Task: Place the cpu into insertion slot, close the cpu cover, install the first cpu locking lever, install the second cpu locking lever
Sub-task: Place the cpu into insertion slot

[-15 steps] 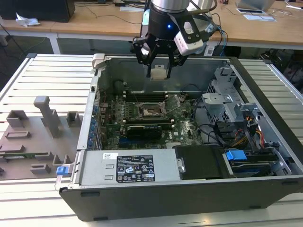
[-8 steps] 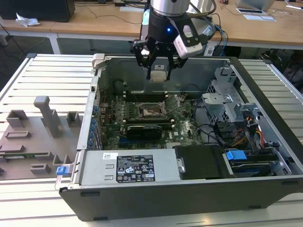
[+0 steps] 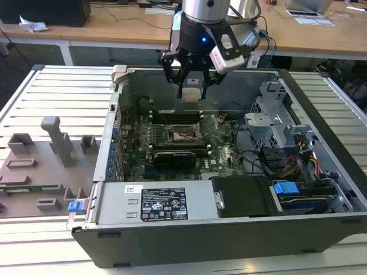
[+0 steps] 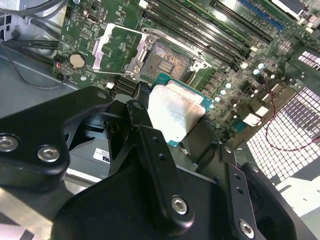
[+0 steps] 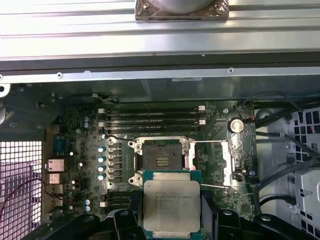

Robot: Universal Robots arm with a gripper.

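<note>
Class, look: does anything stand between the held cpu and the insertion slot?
Nothing visible does. The gripper holds the cpu in the air near the slot, which lies bare, its cover swung open to one side.

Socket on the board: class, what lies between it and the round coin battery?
The open cover, a thin metal frame lying flat, sits between the socket and the battery, in the first wrist view.
</note>
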